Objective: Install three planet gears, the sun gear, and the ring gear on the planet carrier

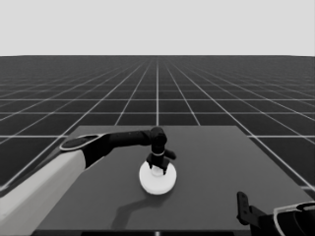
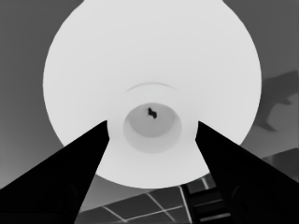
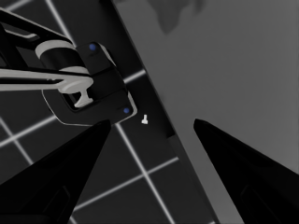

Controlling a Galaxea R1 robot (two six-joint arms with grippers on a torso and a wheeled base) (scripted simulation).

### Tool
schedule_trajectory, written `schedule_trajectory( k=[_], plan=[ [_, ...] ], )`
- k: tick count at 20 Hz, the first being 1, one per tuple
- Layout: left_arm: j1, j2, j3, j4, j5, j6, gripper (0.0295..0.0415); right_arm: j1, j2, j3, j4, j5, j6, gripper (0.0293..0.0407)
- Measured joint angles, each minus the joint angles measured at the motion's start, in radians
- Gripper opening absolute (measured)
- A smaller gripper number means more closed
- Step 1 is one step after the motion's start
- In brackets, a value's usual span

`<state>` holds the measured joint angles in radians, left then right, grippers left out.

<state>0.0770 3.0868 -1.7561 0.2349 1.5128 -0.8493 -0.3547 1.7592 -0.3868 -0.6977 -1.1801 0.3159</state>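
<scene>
Head view: left arm reaching in over the middle of the desk (image 1: 211, 162), its gripper (image 1: 157, 168) pointing straight down onto the one white stack visible there — the larger round part (image 1: 156, 181), seated on top so that no gears and no smaller round part can be seen. Left wrist view: the jaws stand spread, one on either side of the raised central hub (image 2: 152, 122); whether the fingers (image 2: 70, 177) touch it cannot be told. The ring-shaped face extends well beyond both jaws. Judged step: seating or releasing the top part. To do it well, keep the jaws centred on the hub, press evenly without tilting, then lift vertically — a sideways pull could shift the stack. Right gripper (image 3: 152, 123) waits at the desk's corner, jaws apart and empty.
</scene>
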Motion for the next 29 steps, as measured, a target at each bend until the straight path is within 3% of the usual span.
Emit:
schedule_trajectory(
  k=[3, 4, 5, 13, 14, 16, 19, 23, 24, 25, 26, 27, 29],
  plan=[
    [0.000, 0.000, 0.000, 0.000, 0.000, 0.026, 0.0348, 0.000, 0.000, 0.000, 0.000, 0.000, 0.000, 0.0385],
    [0.000, 0.000, 0.000, 0.000, 0.000, 0.031, 0.0373, 0.000, 0.000, 0.000, 0.000, 0.000, 0.000, 0.0385],
    [0.000, 0.000, 0.000, 0.000, 0.000, 0.034, 0.0381, 0.000, 0.000, 0.000, 0.000, 0.000, 0.000, 0.0385],
    [0.000, 0.000, 0.000, 0.000, 0.000, 0.039, 0.0385, 0.000, 0.000, 0.000, 0.000, 0.000, 0.000, 0.0385],
    [-0.096, -0.026, 0.088, -0.112, 0.039, -0.229, 0.0387, 0.000, 0.000, 0.000, 0.000, 0.000, 0.000, 0.0385],
    [-0.249, -0.028, 0.106, -0.235, 0.056, -0.445, 0.0385, 0.000, 0.000, 0.000, 0.000, 0.000, 0.000, 0.0385],
    [-0.307, -0.021, 0.086, -0.287, 0.065, -0.518, 0.0385, 0.000, 0.000, 0.000, 0.000, 0.000, 0.000, 0.0385],
    [-0.318, -0.018, 0.079, -0.298, 0.067, -0.532, 0.0385, 0.000, 0.000, 0.000, 0.000, 0.000, 0.000, 0.0385],
    [-0.350, -0.283, 0.525, -0.147, -0.295, -0.050, 0.0410, 0.357, 0.162, -0.013, 0.404, -0.311, 0.472, 0.0392],
    [-0.377, -0.687, 0.861, -0.056, -0.519, 0.432, 0.0413, 0.611, 0.325, -0.163, 0.680, -0.369, 0.781, 0.0392],
    [-0.394, -0.964, 1.055, -0.002, -0.649, 0.748, 0.0401, 0.683, 0.414, -0.307, 0.778, -0.386, 0.904, 0.0389],
    [-0.403, -1.121, 1.172, 0.030, -0.726, 0.934, 0.0392, 0.706, 0.464, -0.403, 0.819, -0.401, 0.964, 0.0387],
    [-0.413, -1.261, 1.281, 0.059, -0.798, 1.108, 0.0386, 0.719, 0.511, -0.501, 0.851, -0.418, 1.015, 0.0385]
  ],
)
